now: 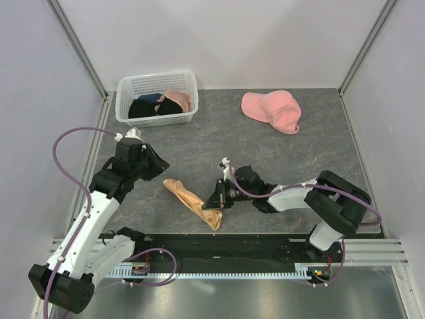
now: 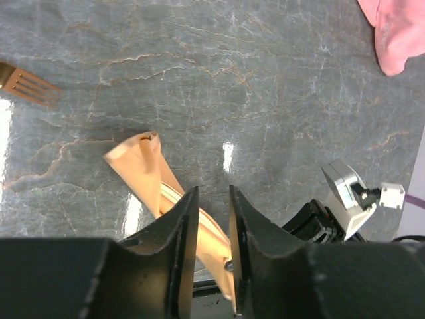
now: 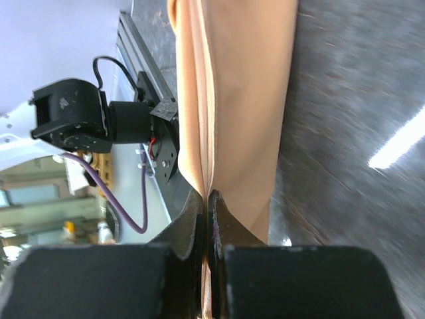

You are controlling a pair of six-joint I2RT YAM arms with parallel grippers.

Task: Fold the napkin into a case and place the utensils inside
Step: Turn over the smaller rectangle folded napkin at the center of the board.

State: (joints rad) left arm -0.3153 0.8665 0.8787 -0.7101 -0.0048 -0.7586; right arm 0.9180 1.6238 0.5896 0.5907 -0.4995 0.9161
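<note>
The napkin (image 1: 191, 201) lies as a narrow folded peach-tan strip on the dark table, running from upper left to lower right. My right gripper (image 1: 214, 199) lies low at its lower right part. In the right wrist view that gripper (image 3: 208, 196) is shut on an edge of the napkin (image 3: 239, 93). My left gripper (image 1: 161, 166) hovers over the strip's upper left end. Its jaws (image 2: 214, 191) stand a little apart with nothing between the tips, and the napkin (image 2: 141, 163) shows below them. A brown wooden fork (image 2: 28, 85) lies on the table to the left. Other utensils are out of view.
A white basket (image 1: 159, 75) with dark and pink clothes stands at the back left. A pink cap (image 1: 272, 109) lies at the back right, its edge (image 2: 395, 33) also in the left wrist view. The black rail (image 1: 232, 247) runs along the near table edge.
</note>
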